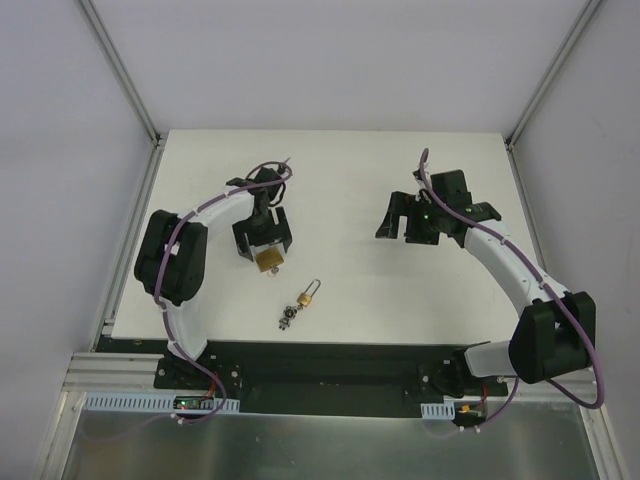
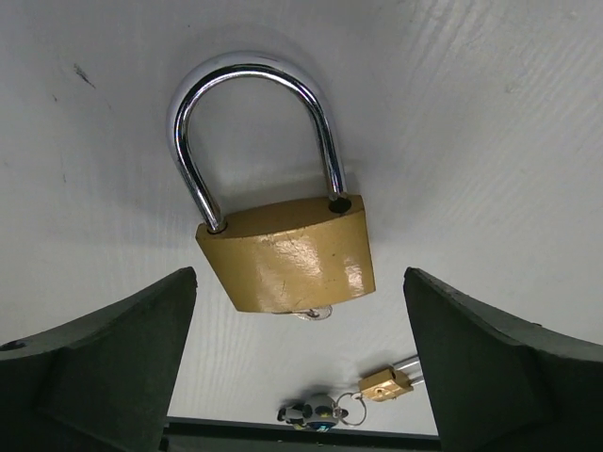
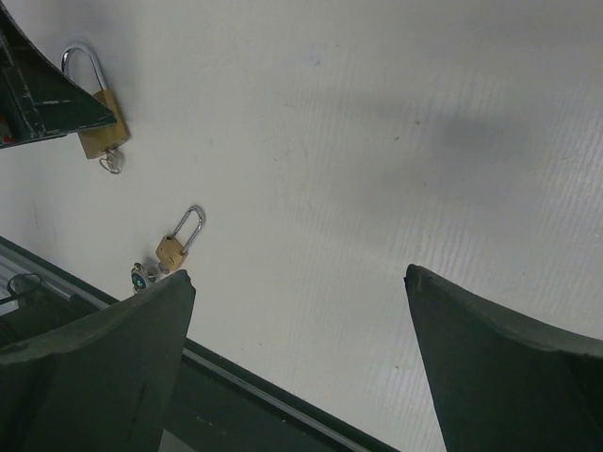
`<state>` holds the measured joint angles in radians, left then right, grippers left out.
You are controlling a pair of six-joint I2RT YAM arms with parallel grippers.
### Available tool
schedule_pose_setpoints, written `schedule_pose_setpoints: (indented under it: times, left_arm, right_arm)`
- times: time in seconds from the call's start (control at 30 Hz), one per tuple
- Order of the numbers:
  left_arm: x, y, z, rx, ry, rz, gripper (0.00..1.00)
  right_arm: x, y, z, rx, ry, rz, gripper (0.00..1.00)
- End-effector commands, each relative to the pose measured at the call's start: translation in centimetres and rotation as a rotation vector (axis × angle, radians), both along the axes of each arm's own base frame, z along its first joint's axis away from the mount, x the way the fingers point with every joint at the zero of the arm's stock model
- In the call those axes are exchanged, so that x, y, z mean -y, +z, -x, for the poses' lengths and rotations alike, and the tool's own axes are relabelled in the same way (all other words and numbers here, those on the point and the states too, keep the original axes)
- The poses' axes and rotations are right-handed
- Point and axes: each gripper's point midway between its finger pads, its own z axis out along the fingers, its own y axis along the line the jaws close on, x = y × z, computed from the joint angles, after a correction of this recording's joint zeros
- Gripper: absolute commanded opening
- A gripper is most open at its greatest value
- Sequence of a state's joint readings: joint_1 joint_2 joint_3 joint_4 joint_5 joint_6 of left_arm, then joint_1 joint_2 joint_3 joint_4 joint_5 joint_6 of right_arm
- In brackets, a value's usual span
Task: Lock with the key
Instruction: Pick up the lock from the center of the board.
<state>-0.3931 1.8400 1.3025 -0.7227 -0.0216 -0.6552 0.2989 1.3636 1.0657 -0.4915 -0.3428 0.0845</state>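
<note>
A large brass padlock [image 2: 287, 256] with a silver shackle [image 2: 252, 104] lies flat on the white table [image 1: 350, 170]. The shackle's right leg ends at the mouth of its dark hole. A small silvery key [image 2: 317, 314] sticks out of the lock's underside. My left gripper [image 2: 300, 282] is open, and the lock's lower body lies between the fingertips with a gap on each side. From above, the padlock [image 1: 268, 260] sits just below the left gripper [image 1: 265, 244]. My right gripper [image 1: 405, 224] hovers open over bare table, holding nothing; in its wrist view the padlock [image 3: 97, 135] is far left.
A small brass padlock [image 1: 308, 295] with a keyring charm [image 1: 286, 319] lies near the table's front edge, between the arms. The black base rail [image 1: 330, 362] runs along the near edge. White walls enclose the table at the back and sides.
</note>
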Motion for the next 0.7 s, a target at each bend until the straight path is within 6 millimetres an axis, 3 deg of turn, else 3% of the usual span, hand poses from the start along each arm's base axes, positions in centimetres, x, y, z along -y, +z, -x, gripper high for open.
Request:
schedule_pose_setpoints:
  times: [0.0,0.2,0.3,0.43,0.47,0.53,0.57,0.67]
  left_arm:
    - [-0.1,-1.8,0.9,-0.063,0.008,-0.028,0.87]
    - [-0.4,-3.3,1.2,-0.081,0.001,-0.038,0.77]
    - [-0.5,-3.9,1.5,-0.084,-0.015,-0.040,0.66]
    - [-0.7,-4.3,1.8,-0.074,-0.060,-0.047,0.39]
    - [-0.7,-4.3,1.6,-0.060,-0.078,-0.057,0.26]
    - [-0.8,-3.7,1.4,-0.034,-0.113,-0.073,0.12]
    - [-0.7,-3.5,1.4,-0.026,-0.125,-0.073,0.01]
    - [-0.4,-1.9,0.7,0.032,-0.166,-0.064,0.00]
  right_arm:
    - [-0.6,0.3,0.1,0.009,0.036,-0.019,0.96]
    - [-0.6,0.3,0.2,0.005,0.036,-0.021,0.96]
    - [-0.6,0.2,0.2,0.002,0.038,-0.021,0.96]
    - [-0.8,0.3,0.2,0.001,0.039,-0.029,0.96]
    - [-0.8,0.4,0.2,0.001,0.040,-0.030,0.96]
    - [-0.9,0.5,0.2,0.002,0.041,-0.037,0.96]
    - [-0.9,0.6,0.1,0.003,0.039,-0.040,0.96]
    - [-1.1,1.0,0.2,0.009,0.043,-0.050,0.96]
